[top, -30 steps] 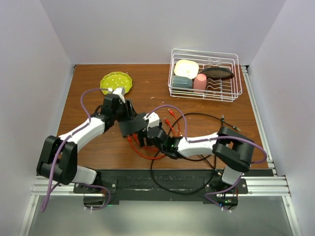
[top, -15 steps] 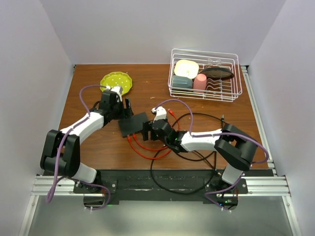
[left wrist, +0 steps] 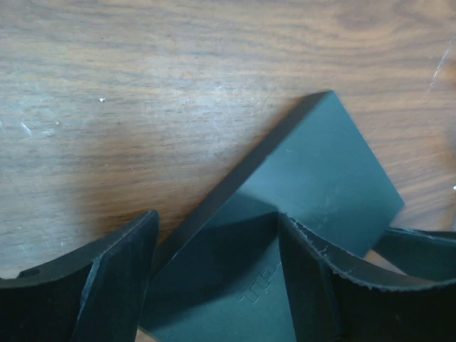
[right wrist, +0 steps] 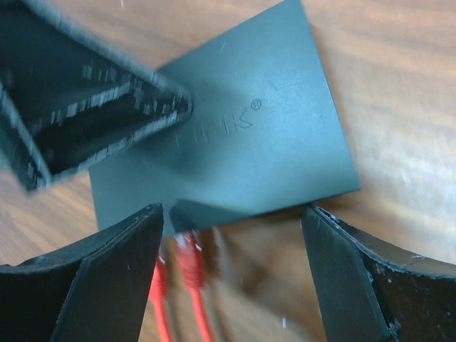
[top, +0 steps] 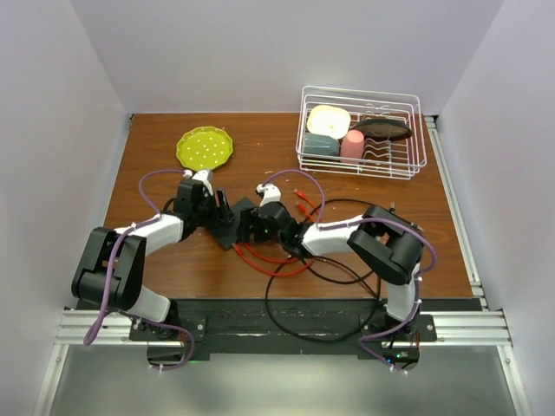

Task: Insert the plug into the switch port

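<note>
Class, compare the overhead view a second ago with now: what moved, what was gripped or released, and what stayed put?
The left tool pulled back from the yellow-green plate and now sits open astride a corner of the black switch box. The right arm folded its elbow inward, the right tool open, facing the box's edge. Nothing is gripped. Plate and dish rack stayed put.

A robot lab cell is indicated: a wooden table (top: 260,130) is enclosed by plain white walls (top: 52,130), a left arm (top: 147,232) and right arm (top: 347,234) are bolted to an aluminium rail (top: 468,328), and loose red cables (top: 258,257) are strewn near a dish rack (top: 408,160).
</note>
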